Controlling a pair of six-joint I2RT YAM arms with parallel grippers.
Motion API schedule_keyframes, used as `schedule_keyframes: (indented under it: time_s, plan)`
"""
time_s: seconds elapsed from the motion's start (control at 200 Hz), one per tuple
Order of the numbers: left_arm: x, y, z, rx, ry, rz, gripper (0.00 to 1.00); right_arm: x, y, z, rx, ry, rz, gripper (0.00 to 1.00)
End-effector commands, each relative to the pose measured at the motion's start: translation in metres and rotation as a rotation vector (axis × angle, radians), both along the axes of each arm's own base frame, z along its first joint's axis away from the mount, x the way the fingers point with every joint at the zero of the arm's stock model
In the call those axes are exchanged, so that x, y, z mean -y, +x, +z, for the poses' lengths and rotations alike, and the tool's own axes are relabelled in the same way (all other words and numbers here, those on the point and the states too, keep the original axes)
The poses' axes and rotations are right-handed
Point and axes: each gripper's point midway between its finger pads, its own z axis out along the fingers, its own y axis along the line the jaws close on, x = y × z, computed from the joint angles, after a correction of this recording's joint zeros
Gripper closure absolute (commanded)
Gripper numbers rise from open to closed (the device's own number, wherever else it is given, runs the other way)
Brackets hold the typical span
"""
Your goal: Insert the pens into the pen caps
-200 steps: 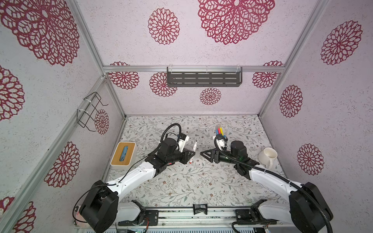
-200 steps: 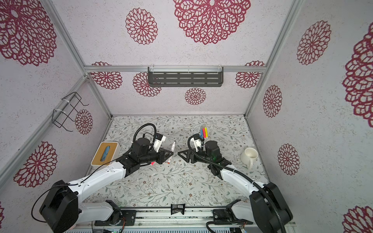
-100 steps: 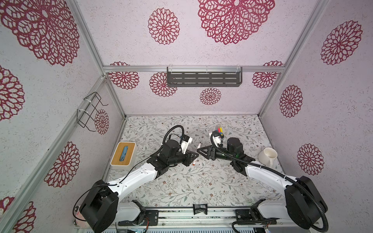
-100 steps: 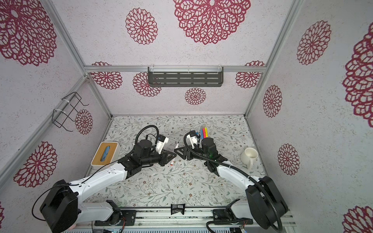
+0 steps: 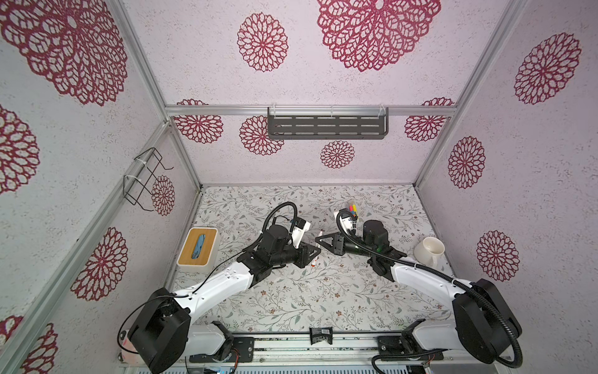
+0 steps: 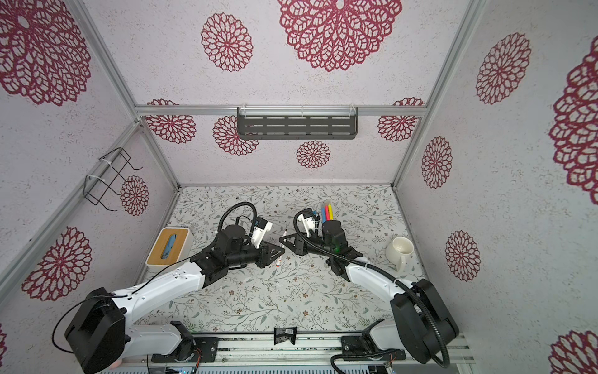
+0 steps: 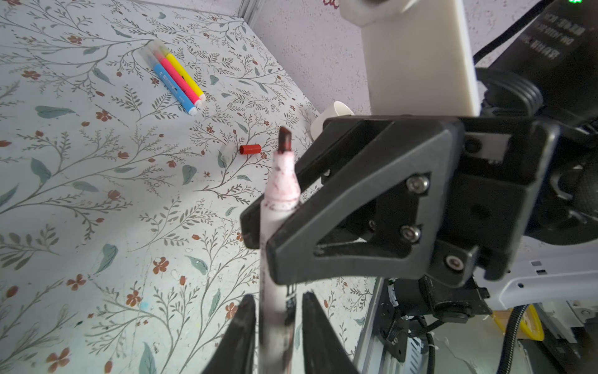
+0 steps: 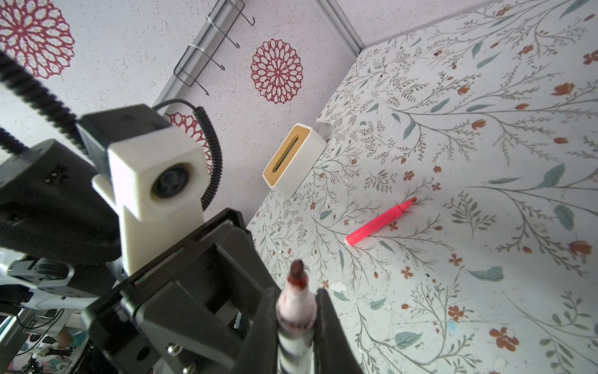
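Right wrist view. Item: right gripper (image 8: 296, 293), clamped on the white marker (image 8: 296, 312) just below its bare red nib, above mid-tabletop. Left gripper (image 7: 278, 295): jaws parted, straddling the lower barrel, apparently clear of it. Red cap (image 7: 250, 149): loose on the tabletop, right of centre. Hazard: a left jaw snagging on withdrawal would tilt the marker. The single high pinch lets it pivot, spoiling cap alignment.

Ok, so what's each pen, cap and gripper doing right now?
Right gripper: shut on the white marker.
White marker: uncapped.
Left gripper: open around that marker.
Lone pink pen: uncapped, lying flat.
Three pens: capped, side by side.
Red cap: loose on the table.
Clear cap: loose beside it.
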Motion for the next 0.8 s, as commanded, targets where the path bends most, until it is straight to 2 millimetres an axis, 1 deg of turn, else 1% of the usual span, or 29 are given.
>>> schedule_keyframes:
  time_s: [0.0,0.25,0.49,0.53,0.605,0.715,0.761,0.781,0.791]
  plan:
    - [0.006,0.002,0.008,0.024,-0.011,-0.017,0.63,-0.001,-0.001,0.024,0.068,0.053,-0.001,0.92]
    - [0.01,0.001,0.007,0.012,-0.013,-0.034,0.61,0.0,-0.001,0.034,0.089,0.082,-0.003,0.92]
    - [0.008,0.002,0.007,0.02,-0.01,-0.018,0.64,0.0,-0.003,0.032,0.081,0.092,0.0,0.92]
    - [0.008,0.003,0.008,0.023,-0.013,-0.018,0.67,0.0,-0.003,0.032,0.081,0.094,0.001,0.92]
    - [0.007,0.004,0.007,0.024,-0.009,-0.01,0.79,0.0,-0.004,0.03,0.077,0.094,0.001,0.91]
    - [0.004,0.008,0.007,0.032,-0.001,0.021,0.9,0.001,-0.005,0.031,0.074,0.095,0.0,0.87]
    - [0.0,0.012,0.006,0.037,0.007,0.048,0.92,0.002,-0.004,0.03,0.073,0.093,-0.008,0.82]
    - [-0.001,0.013,0.006,0.041,0.01,0.057,0.93,0.003,-0.005,0.03,0.069,0.09,-0.011,0.79]
    - [-0.002,0.014,0.007,0.044,0.011,0.063,0.93,0.003,-0.004,0.029,0.066,0.088,-0.016,0.76]
